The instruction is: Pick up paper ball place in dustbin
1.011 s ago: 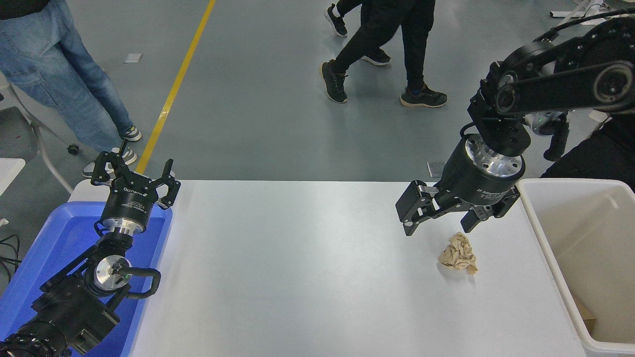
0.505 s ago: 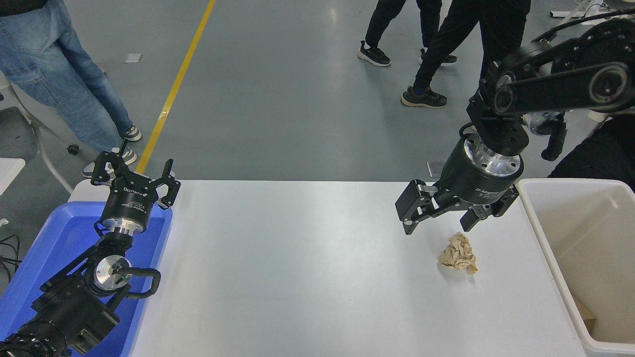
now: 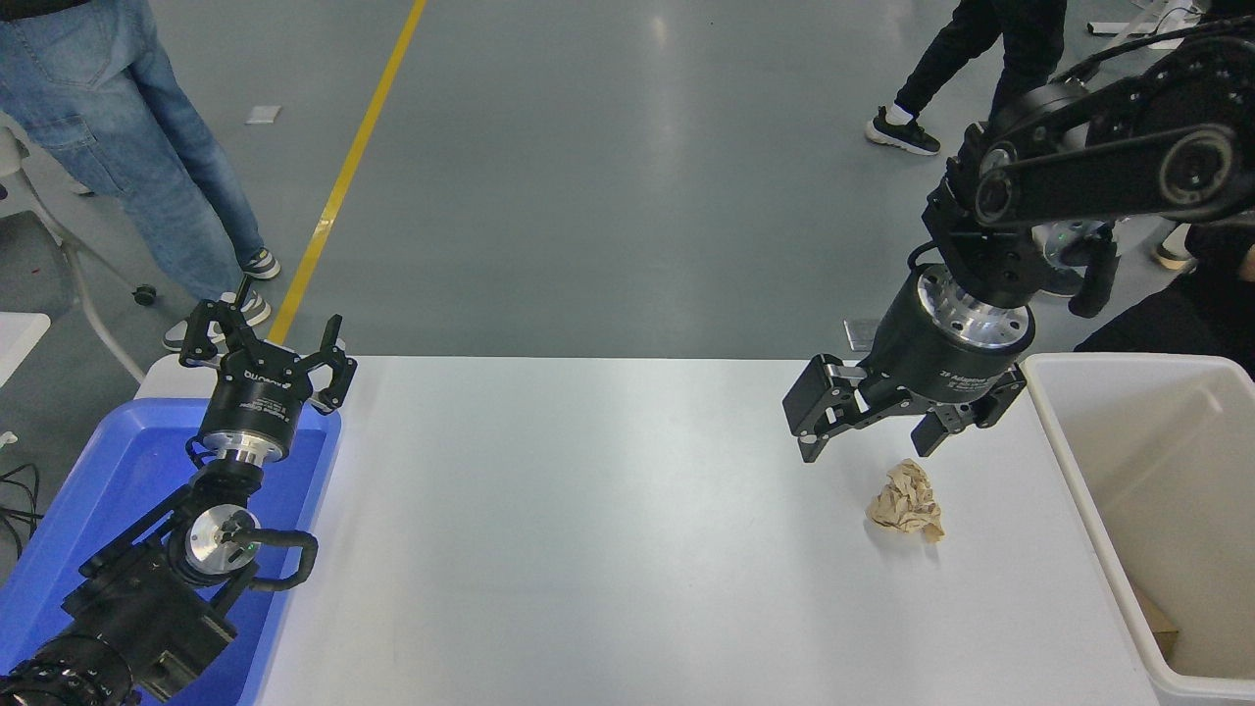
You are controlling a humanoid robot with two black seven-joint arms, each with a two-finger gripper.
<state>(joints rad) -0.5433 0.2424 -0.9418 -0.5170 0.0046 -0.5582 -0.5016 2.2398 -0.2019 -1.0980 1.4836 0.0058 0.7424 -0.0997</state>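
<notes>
The paper ball [image 3: 906, 502], a crumpled tan wad, lies on the white table [image 3: 588, 529] toward its right side. My right gripper [image 3: 868, 443] hangs open well above and slightly behind the ball, fingers spread wide, nothing between them. One finger tip is high over the ball's top edge. The dustbin [image 3: 1162, 510], an off-white deep bin, stands at the table's right edge, beside the ball. My left gripper [image 3: 265, 338] is parked open at the far left, over the blue tray.
A shallow blue tray [image 3: 127, 490] sits at the table's left end under the left arm. People's legs stand on the grey floor beyond the table, at top left and top right. A brown scrap lies in the dustbin's bottom corner.
Neither arm nor the paper ball has visibly moved. The people walking behind the table have shifted to the right.
</notes>
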